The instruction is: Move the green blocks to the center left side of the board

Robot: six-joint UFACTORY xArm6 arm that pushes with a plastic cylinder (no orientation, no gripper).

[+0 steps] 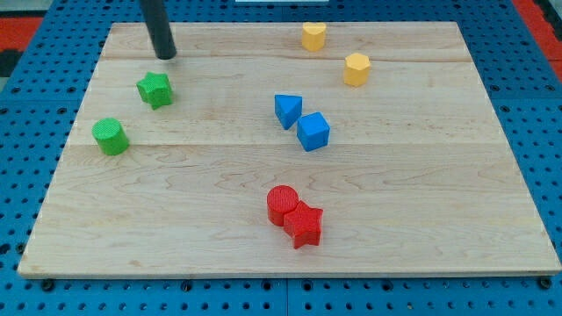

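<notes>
Our rod carries no claw; my tip [166, 56] rests at the bench's [219, 246] top left, just above the green star [154, 89]. The green cylinder [111, 136] sits lower left.

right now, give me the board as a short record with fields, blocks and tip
tip: my tip near the view's top left, above and apart from the green star
green: star upper left; green cylinder lower left of it
blue: blue wedge and blue cube, centre, touching or nearly
red: red cylinder and red star, touching
yellow: two yellow blocks, top right, apart
</notes>
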